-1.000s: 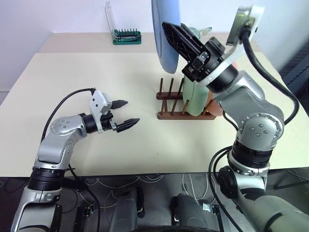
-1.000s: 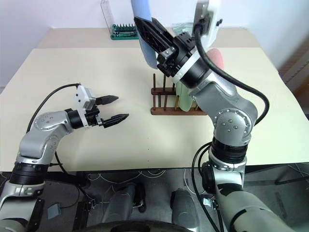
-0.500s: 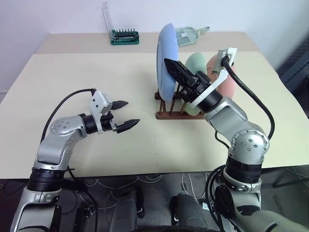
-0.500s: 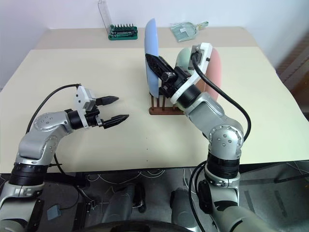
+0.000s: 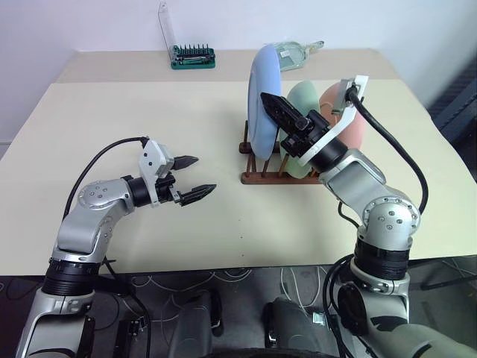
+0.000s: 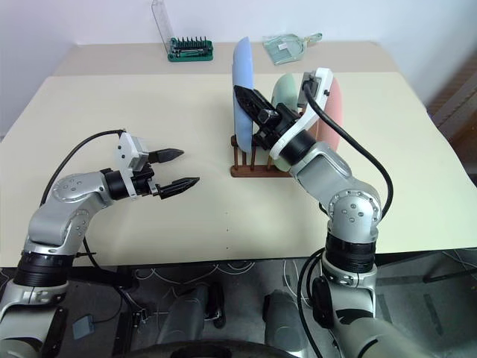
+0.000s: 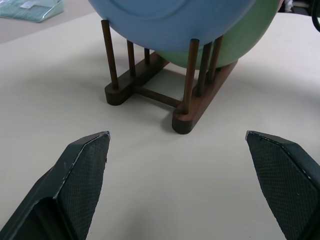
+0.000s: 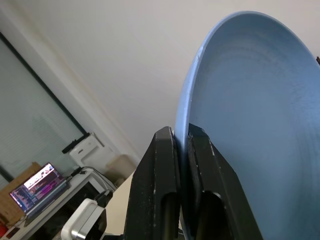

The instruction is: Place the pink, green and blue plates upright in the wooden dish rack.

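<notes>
**Right wrist view: blue plate pinched, last slot pending**

Right wrist view showed the right gripper (image 8: 182, 165) clamped on the blue plate (image 8: 250, 125) rim. Left eye view had it upright over the wooden dish rack (image 5: 287, 177) beside green plate (image 5: 304, 97) and pink plate (image 5: 356, 127); left gripper (image 5: 191, 177) gaped empty. Next, likely, seating and release.

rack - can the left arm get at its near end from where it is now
Probably yes. The left gripper is open and aimed at the rack across bare table, with nothing between. The blue plate, held by the right gripper, sits above that end.
</notes>
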Controlling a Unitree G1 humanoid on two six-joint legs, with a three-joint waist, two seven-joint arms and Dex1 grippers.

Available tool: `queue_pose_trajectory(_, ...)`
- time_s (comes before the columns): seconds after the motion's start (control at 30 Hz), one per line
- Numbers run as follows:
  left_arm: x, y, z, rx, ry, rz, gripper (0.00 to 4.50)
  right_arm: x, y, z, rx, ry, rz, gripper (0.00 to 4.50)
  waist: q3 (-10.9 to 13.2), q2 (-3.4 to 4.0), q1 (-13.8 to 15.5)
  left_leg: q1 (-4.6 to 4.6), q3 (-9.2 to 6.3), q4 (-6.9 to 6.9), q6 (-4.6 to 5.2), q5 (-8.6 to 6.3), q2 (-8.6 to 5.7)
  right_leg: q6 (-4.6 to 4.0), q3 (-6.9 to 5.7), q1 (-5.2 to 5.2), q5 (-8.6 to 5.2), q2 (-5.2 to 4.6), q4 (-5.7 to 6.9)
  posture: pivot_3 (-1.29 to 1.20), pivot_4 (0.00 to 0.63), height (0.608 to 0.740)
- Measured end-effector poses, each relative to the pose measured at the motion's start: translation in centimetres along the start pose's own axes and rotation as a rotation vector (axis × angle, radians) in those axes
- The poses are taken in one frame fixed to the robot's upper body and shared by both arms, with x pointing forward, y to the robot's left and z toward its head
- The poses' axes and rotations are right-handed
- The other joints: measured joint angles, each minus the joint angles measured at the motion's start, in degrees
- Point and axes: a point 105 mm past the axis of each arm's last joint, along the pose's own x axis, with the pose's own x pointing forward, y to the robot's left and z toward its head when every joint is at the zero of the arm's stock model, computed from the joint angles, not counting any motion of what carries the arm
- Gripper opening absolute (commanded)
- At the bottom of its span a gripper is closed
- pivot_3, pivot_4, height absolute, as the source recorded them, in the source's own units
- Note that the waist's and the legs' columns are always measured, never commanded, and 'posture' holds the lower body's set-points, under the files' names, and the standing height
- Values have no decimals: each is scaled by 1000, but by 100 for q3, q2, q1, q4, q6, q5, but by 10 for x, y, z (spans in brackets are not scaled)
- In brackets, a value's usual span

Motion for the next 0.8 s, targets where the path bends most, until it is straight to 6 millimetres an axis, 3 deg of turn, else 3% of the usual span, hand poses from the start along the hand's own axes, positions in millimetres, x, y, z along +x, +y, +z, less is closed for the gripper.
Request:
queue_pose_trajectory(0.2, 0, 0, 0, 0, 0, -1, 4500, -7, -11, -12, 34, 22, -51, 80, 0, 0, 0, 0, 0, -1, 0, 0, 0, 0, 0, 0, 0, -1, -1, 0, 150, 732)
queue_pose_trajectory(0.23, 0, 0, 0, 0, 0, -1, 4500, -8, -12, -13, 35, 24, -55, 728, 0, 0, -3, 0, 0, -1, 0, 0, 0, 0, 0, -1, 0, -1, 0, 0, 150, 732)
queue_pose_trajectory(0.5, 0, 0, 0, 0, 0, -1, 4500, -8, -13, -13, 34, 22, -62, 4463, 0, 0, 0, 0, 0, -1, 0, 0, 0, 0, 0, -1, 0, -1, -1, 0, 150, 732)
queue_pose_trajectory(0.8, 1, -1, 0, 0, -1, -3, 4500, -8, -12, -10, -97, 79, -52, 4463, 1, 1, 0, -1, 0, -1, 0, 0, -1, 0, 0, -2, 0, -4, -1, 0, 150, 732)
